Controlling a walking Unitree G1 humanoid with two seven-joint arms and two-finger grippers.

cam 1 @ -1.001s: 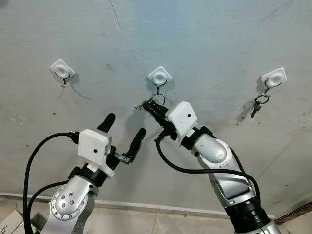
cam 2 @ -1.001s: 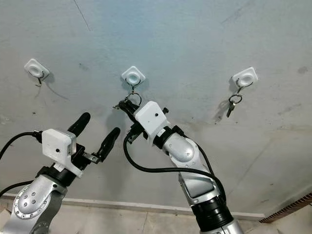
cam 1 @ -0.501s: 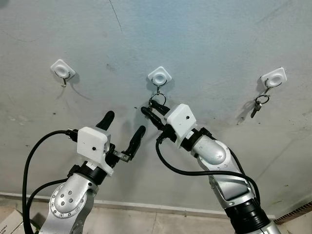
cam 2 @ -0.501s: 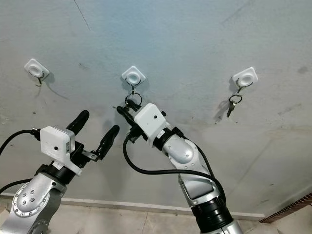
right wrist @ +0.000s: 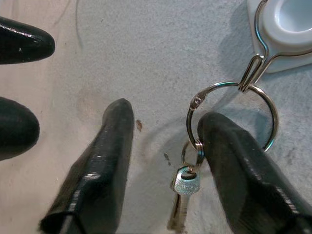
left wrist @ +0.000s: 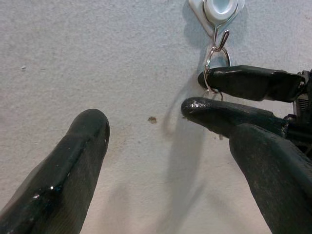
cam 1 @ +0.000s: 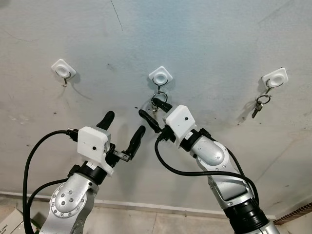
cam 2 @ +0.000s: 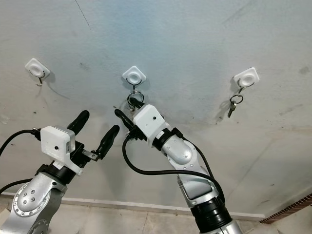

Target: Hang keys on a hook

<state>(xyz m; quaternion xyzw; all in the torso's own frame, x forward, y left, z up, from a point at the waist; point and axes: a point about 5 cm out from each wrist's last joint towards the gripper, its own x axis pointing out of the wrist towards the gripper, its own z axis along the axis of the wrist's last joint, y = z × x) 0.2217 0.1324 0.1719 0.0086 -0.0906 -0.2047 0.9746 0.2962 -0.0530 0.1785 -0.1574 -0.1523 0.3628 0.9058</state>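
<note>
My right gripper (right wrist: 161, 165) has its jaws spread wide beside the keys (right wrist: 183, 195), whose ring hangs on the middle hook (right wrist: 258, 63). My left gripper (cam 1: 122, 131) waits nearby, jaws open too.

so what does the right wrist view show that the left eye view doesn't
The right wrist view alone shows the small key hanging below the ring, and the ring's hinge clasp. The left eye view alone shows the left hook, the right hook with its keys, and both silver arms. Both show the middle hook, the key ring hung on it, the open right gripper and the left gripper.
</note>
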